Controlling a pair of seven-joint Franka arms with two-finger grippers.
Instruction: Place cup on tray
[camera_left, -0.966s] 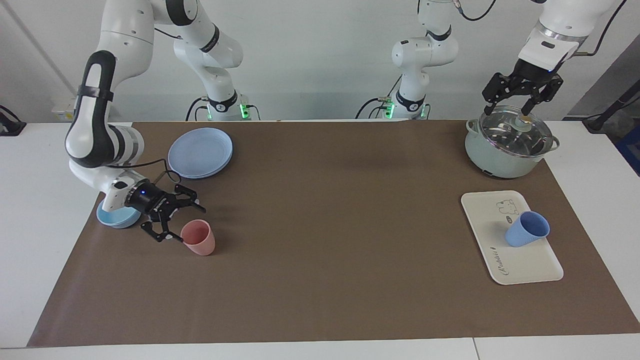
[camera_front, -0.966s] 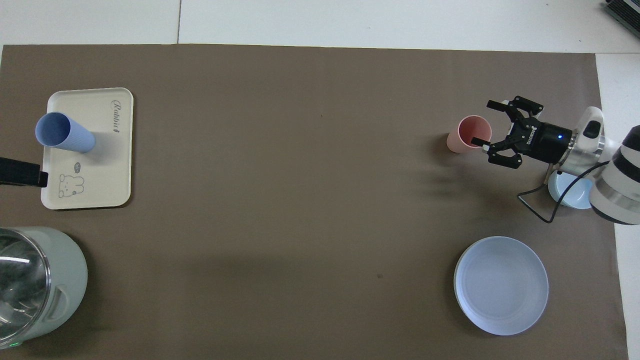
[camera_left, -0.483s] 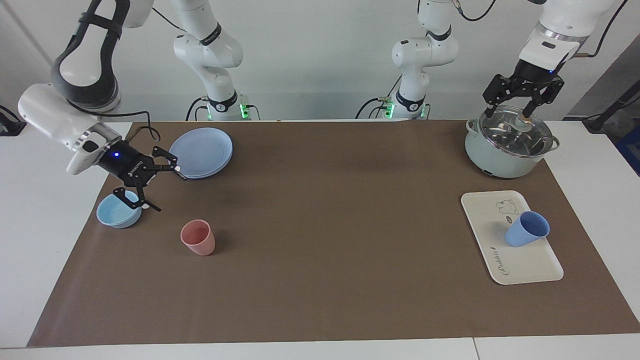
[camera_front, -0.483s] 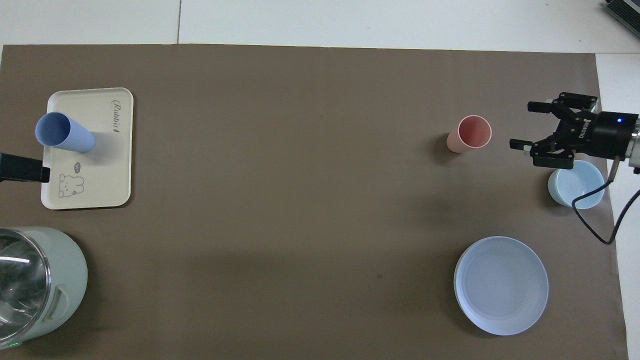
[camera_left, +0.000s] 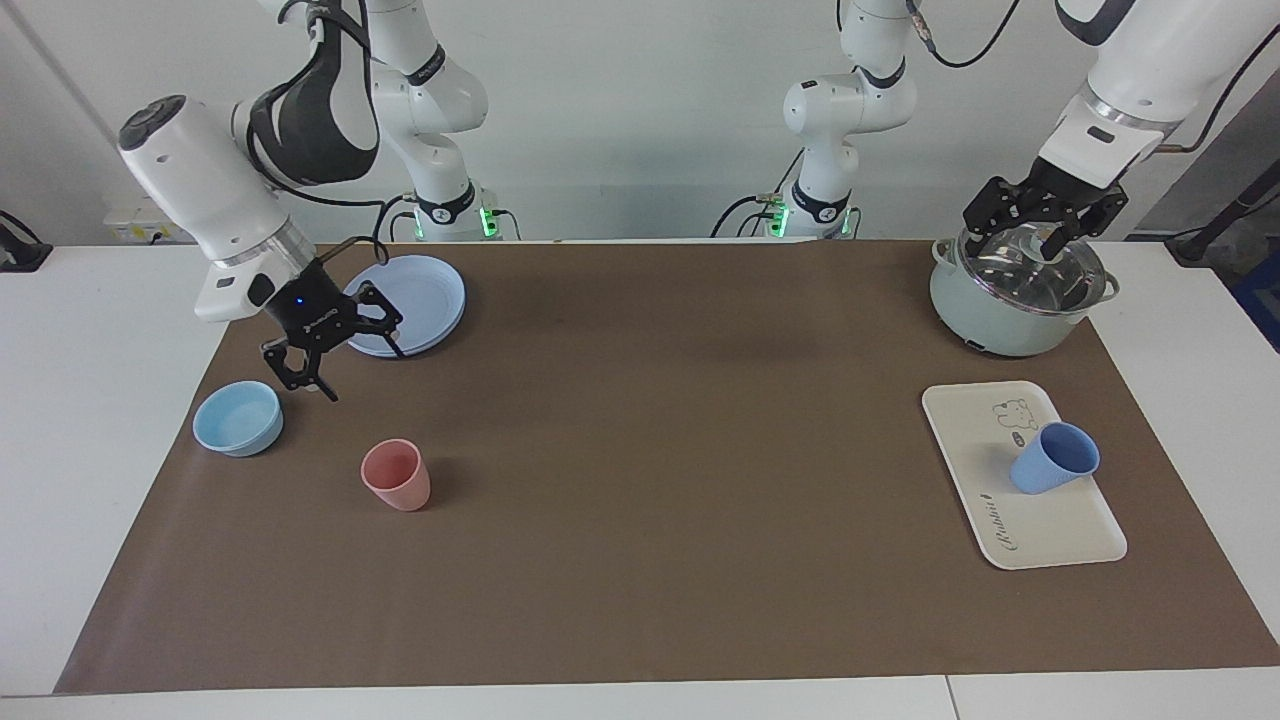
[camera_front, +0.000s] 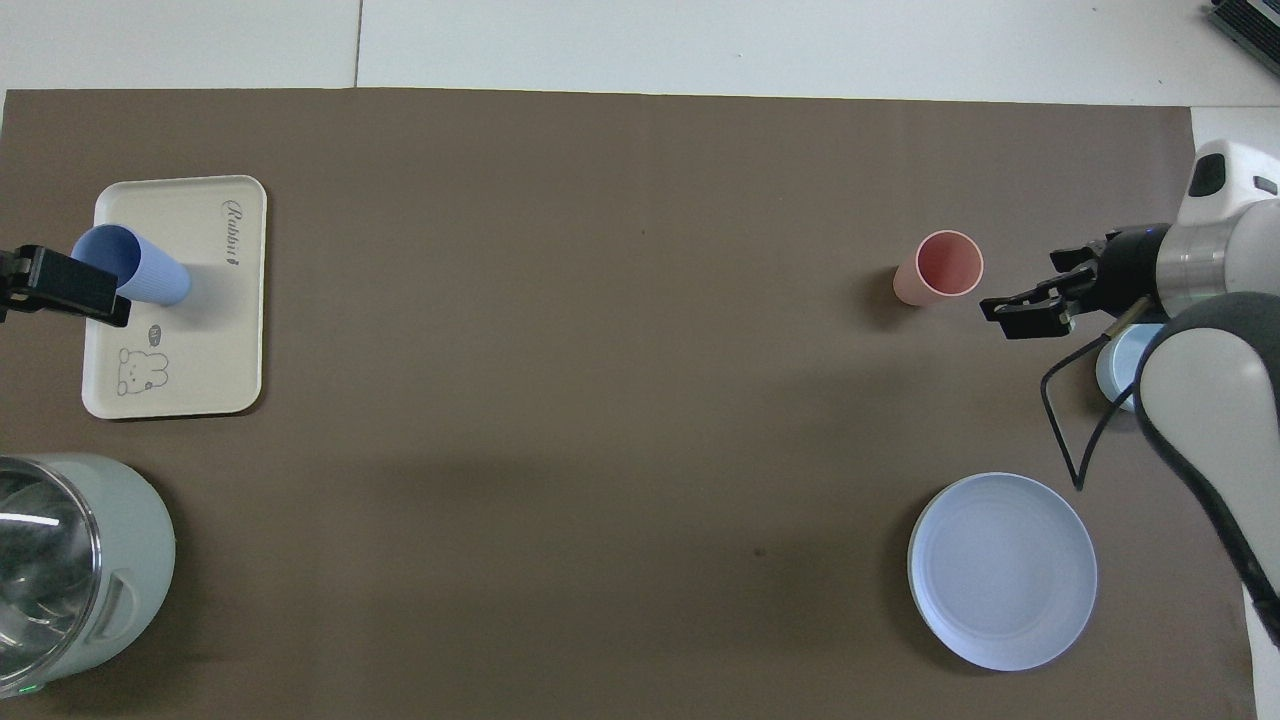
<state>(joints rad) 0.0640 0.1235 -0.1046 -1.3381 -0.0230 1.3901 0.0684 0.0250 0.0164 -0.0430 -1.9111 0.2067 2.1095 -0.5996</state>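
The periwinkle-blue cup (camera_left: 1053, 458) stands upright on the cream-white tray (camera_left: 1050, 530) toward the left arm's end of the table. Both also show in the overhead view: the cup (camera_front: 135, 268) on the tray (camera_front: 200, 360). My left gripper (camera_left: 1010, 235) is open and empty, raised high near the tray, apart from the cup. One of its fingers (camera_front: 75, 288) shows at the overhead view's edge. My right gripper (camera_left: 362, 373) is open and empty, raised over the mat; the overhead view shows the right gripper (camera_front: 1022, 292) beside the pink cup.
A pink cup (camera_left: 396, 475) stands on the brown mat toward the right arm's end, with a light-blue bowl (camera_left: 237, 418) beside it and a round blue plate (camera_left: 405, 305) nearer to the robots. A pale green pot (camera_left: 1015, 295) with a glass lid stands nearer to the robots than the tray.
My right gripper has drawn back from the pink cup, risen and swung toward the plate, still open. The left gripper has stayed high near the tray. The cups have not moved.
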